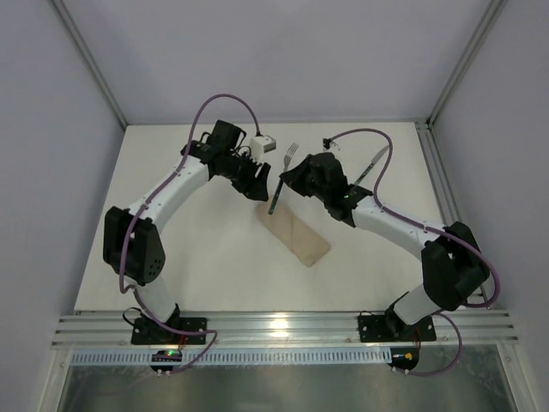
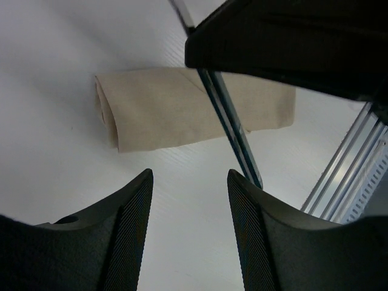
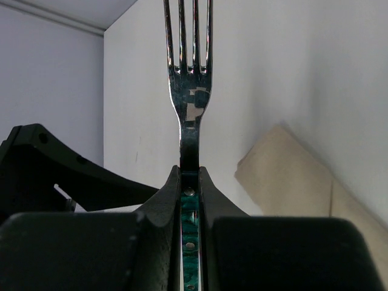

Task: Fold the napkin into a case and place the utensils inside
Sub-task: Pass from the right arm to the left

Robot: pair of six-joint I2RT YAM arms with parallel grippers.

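Note:
The napkin (image 1: 293, 237) lies folded into a narrow beige case in the middle of the table, also seen in the left wrist view (image 2: 182, 106) and the right wrist view (image 3: 297, 182). My right gripper (image 1: 286, 182) is shut on the teal-green handle of the fork (image 1: 283, 176), which hangs tilted with its tines pointing away and its handle end down by the case's far end. The right wrist view shows the gripper (image 3: 190, 182) pinching the fork (image 3: 190, 109). My left gripper (image 1: 260, 187) stands open just left of the fork (image 2: 233, 130), with nothing in the gripper (image 2: 190, 182). The knife (image 1: 375, 161) lies on the table behind the right arm.
A white cube-like block (image 1: 264, 144) sits on the left wrist. The two wrists are close together above the case's far end. Metal frame rails (image 1: 433, 172) border the table on the right and along the near edge (image 1: 283, 326).

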